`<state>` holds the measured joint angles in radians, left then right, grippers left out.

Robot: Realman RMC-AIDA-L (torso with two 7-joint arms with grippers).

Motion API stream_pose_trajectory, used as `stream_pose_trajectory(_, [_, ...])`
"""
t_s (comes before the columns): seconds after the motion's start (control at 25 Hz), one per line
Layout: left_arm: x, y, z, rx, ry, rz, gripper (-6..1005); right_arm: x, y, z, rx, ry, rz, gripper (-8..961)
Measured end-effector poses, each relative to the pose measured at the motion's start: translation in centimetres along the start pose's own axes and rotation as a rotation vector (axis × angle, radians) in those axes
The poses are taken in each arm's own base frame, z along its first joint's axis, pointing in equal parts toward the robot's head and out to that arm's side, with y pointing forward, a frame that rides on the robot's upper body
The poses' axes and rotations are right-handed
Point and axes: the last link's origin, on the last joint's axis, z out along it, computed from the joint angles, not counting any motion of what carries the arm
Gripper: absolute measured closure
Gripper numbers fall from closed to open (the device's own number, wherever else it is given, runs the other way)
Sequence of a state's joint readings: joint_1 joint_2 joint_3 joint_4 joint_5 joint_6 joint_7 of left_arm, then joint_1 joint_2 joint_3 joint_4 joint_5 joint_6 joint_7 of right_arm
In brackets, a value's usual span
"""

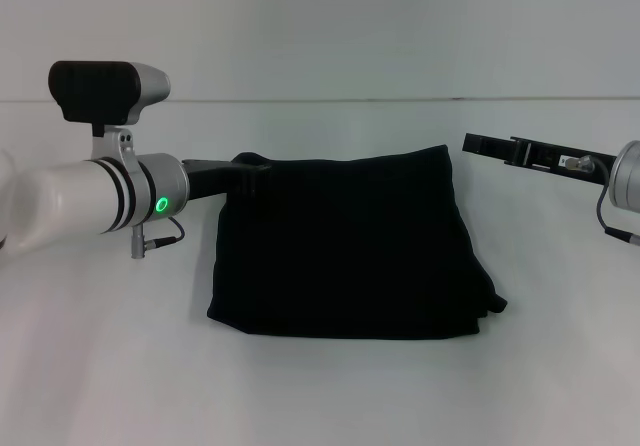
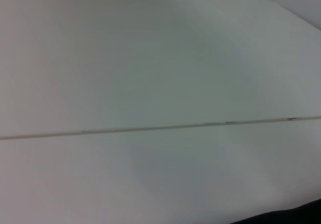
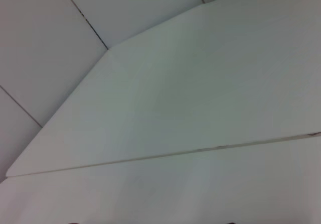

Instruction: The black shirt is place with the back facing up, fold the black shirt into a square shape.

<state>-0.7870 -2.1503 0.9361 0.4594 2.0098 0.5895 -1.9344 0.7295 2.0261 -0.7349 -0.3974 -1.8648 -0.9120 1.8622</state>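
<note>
Head view first: one large plain black soft fabric T-shirt (image 1: 350, 246) lies folded into a rough rectangle in the middle of the white table (image 1: 320, 386), its edges a little uneven and a small flap sticking out at its near corner on the robot's right. The left gripper (image 1: 250, 178), black and hard on a white arm with a silver wrist and a green light, reaches in from the robot's left and meets the shirt's far corner on that side; black fingers against black cloth, so whether it is open or clamped on the fabric cannot be told. The right gripper (image 1: 480, 146), a black one on a silver wrist, hangs beside the shirt's far corner on the robot's right, apart from the cloth, and it is partly open.

Count: one shirt, two grippers, one table with a thin seam line running across it. No brand, label or readable writing shows.

Left wrist view gives bare white tabletop with the seam and a dark sliver of shirt (image 2: 286, 218) at one edge. Right wrist view shows only white table and grey wall panels (image 3: 45, 38).
</note>
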Motion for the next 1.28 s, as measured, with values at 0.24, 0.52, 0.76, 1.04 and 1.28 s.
stream_pose_trajectory(0.24, [0.1,0.0,0.0,0.001,0.003,0.0,577,0.0,0.0,0.1,0.007,-0.004,-0.001,385])
stream_pose_trajectory(0.52, [0.3,-0.1,0.1,0.011,0.008,0.004,883,-0.1,0.1,0.2,0.005,-0.007,-0.008,386])
stream_pose_trajectory(0.76, [0.9,-0.5,-0.1,0.02,0.022,0.002,941,-0.2,0.1,0.3,0.007,-0.008,-0.012,386])
stream_pose_trajectory(1.04, [1.6,-1.0,-0.6,0.025,0.052,-0.02,949,-0.2,0.1,0.4,0.012,-0.01,-0.012,387])
stream_pose_trajectory(1.28, [1.6,-1.4,-0.8,0.032,0.061,-0.04,951,-0.2,0.1,0.4,0.013,-0.01,-0.012,377])
